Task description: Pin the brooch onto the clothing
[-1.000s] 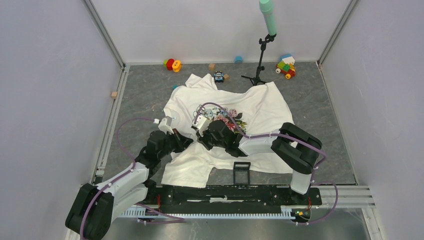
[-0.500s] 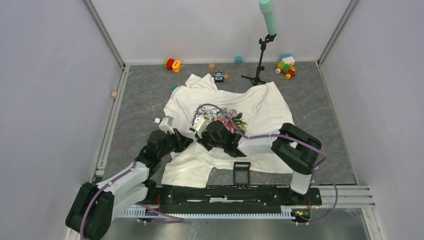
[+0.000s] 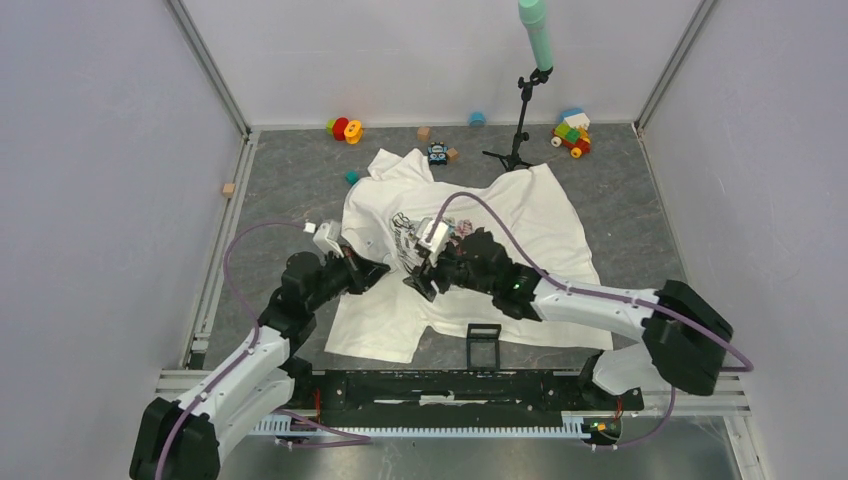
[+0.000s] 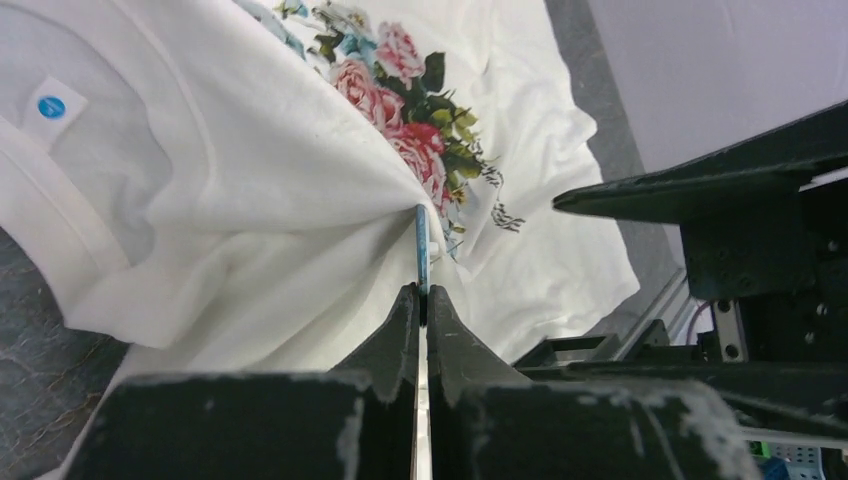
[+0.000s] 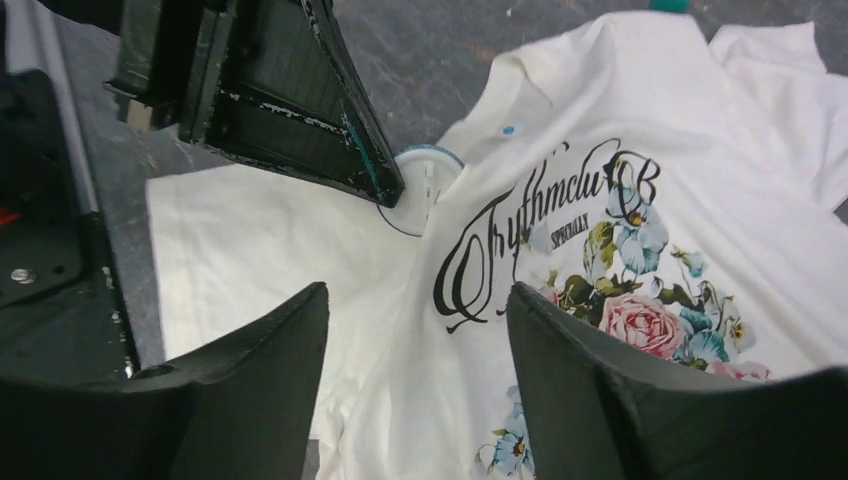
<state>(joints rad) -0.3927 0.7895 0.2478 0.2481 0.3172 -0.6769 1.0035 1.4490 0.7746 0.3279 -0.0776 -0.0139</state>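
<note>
Brooch (image 5: 420, 195) half hidden behind L fingers (image 5: 300, 110), detail unreadable.

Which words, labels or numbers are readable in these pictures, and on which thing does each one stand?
"Rythmclub", as best it reads: ornate black script on the chest of the white T-shirt, in the right wrist view.
Small capitals under the script: perhaps "SPECIALLY", too small to be sure.
Neck label of the T-shirt: only a round blue mark, no letters readable.
No other text shows.

Edge-on brooch (image 4: 422, 250) against bunched white rose-print T-shirt (image 4: 250, 200)
</note>
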